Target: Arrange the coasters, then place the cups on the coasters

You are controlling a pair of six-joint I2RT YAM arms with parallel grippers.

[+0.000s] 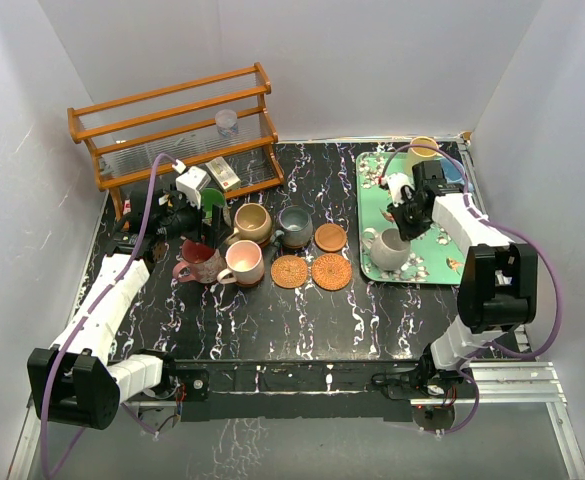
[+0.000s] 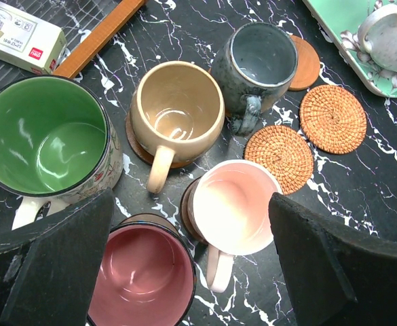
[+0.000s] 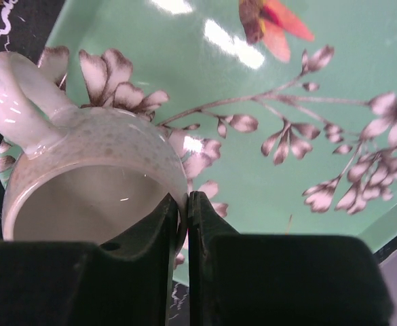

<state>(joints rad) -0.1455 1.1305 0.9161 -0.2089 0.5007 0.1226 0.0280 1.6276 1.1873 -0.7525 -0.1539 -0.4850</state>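
My right pincer point(image 3: 188, 204) is clenched on the rim of the cream mug point(image 3: 83, 170), one finger inside, one outside. The mug sits by the near-left corner of the green tray point(image 3: 307, 68), its handle toward the tray's left edge.

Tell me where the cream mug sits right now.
Top view: the cream mug stands at the near left of the green floral tray, table's right side, its rim pinched by the right tool.

Plain white walls point(image 1: 372, 60) enclose a black, white-veined marble-look table point(image 1: 272, 320), with a wooden rack point(image 1: 172, 112) standing at its back-left corner.
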